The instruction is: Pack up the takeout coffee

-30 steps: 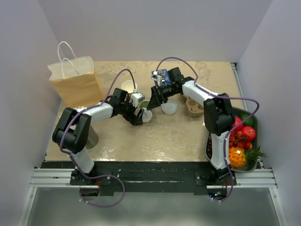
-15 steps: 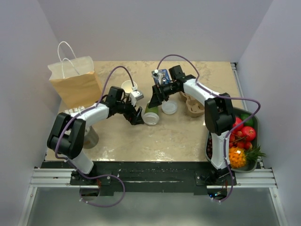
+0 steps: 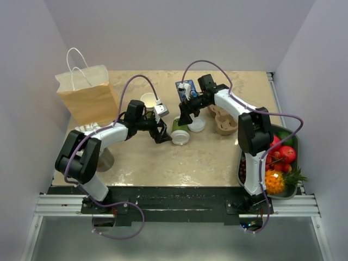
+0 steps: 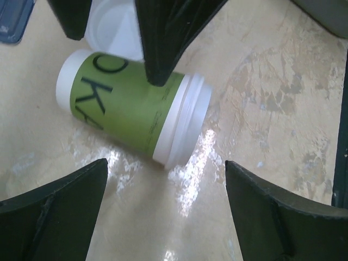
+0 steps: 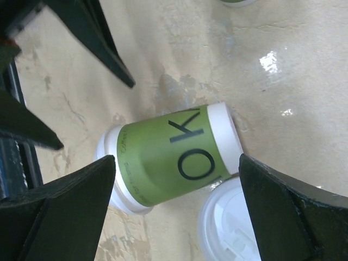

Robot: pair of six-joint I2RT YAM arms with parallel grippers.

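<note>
The takeout coffee (image 3: pixel 180 134), an olive-green cup with a white lid, lies on its side on the table. In the left wrist view the coffee (image 4: pixel 130 109) points its lid to the lower right. My left gripper (image 3: pixel 162 131) is open just left of the cup, and its fingers (image 4: pixel 60 212) hold nothing. My right gripper (image 3: pixel 186 116) is open above the cup's far side. In the right wrist view its fingers (image 5: pixel 293 212) straddle the coffee (image 5: pixel 168 155) without touching it. A matching cup without a lid (image 3: pixel 148 100) stands upright behind my left gripper.
A loose white lid (image 3: pixel 197 124) lies right of the fallen cup. A brown paper bag (image 3: pixel 89 98) stands at the far left. A cardboard cup carrier (image 3: pixel 224 123) and a blue packet (image 3: pixel 185 87) are behind, and a fruit tray (image 3: pixel 243 173) at the right edge.
The lidded cup still lies on its side, slightly further right. My left gripper has risen and shifted slightly right. My right gripper shifted slightly right.
</note>
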